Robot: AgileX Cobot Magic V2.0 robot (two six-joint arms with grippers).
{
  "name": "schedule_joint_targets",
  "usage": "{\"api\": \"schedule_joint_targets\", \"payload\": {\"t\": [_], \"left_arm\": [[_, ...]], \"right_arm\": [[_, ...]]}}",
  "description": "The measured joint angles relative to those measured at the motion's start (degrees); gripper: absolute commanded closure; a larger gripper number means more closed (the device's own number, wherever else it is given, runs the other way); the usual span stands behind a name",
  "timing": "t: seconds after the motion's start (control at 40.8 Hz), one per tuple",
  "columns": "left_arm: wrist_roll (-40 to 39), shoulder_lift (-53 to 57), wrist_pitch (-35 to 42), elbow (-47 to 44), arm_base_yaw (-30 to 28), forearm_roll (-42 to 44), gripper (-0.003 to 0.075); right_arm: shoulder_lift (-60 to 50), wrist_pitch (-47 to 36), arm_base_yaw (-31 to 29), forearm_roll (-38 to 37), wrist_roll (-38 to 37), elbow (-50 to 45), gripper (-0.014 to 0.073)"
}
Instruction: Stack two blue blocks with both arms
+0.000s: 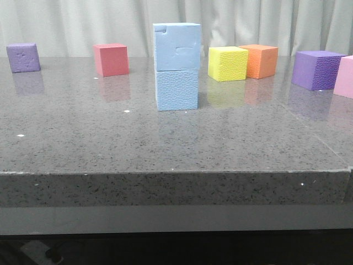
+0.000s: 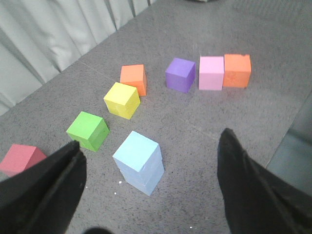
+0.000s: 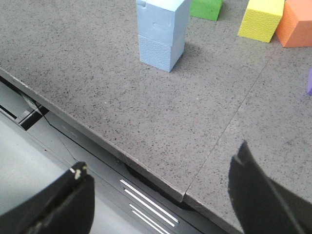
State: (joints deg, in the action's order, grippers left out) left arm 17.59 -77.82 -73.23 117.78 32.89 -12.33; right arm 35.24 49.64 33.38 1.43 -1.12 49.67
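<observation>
The two blue blocks stand stacked in the middle of the table. The upper blue block [image 1: 176,46] shows jigsaw-like cut lines and sits squarely on the lower blue block [image 1: 177,89]. The stack also shows in the left wrist view [image 2: 139,161] and in the right wrist view [image 3: 162,30]. No gripper shows in the front view. My left gripper [image 2: 151,180] is open and empty, above and apart from the stack. My right gripper [image 3: 158,190] is open and empty, over the table's front edge, well away from the stack.
Other cubes stand behind and beside the stack: purple [image 1: 23,57], red [image 1: 111,59], yellow [image 1: 227,63], orange [image 1: 259,61], a second purple [image 1: 317,69], pink [image 1: 345,77]. A green cube [image 2: 88,130] sits behind the stack. The table's front edge [image 3: 97,141] has a seam.
</observation>
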Motion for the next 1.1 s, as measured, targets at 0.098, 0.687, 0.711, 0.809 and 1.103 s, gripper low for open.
{"api": "schedule_joint_targets", "payload": {"t": [0.098,0.687,0.711,0.809,1.103], "left_arm": [[-5.5,3.1,0.0,-1.8,0.0,3.2,0.0174],[-13.5,27.5,13.3,-50.7,0.0,8.2,0.0174],[-13.5,28.5,14.3,-52.6,0.0,8.2,0.0174],[-13.5,33.1,18.6,-60.5,0.0,7.9,0.0174],[-13.6,42.5,28.2,-74.5,0.0,7.0,0.0177]], "right_arm": [[0.0,0.0,0.0,0.0,0.0,0.0,0.0018],[0.0,0.0,0.0,0.0,0.0,0.0,0.0018],[0.0,0.0,0.0,0.0,0.0,0.0,0.0018],[0.0,0.0,0.0,0.0,0.0,0.0,0.0018],[0.0,0.0,0.0,0.0,0.0,0.0,0.0019]]}}
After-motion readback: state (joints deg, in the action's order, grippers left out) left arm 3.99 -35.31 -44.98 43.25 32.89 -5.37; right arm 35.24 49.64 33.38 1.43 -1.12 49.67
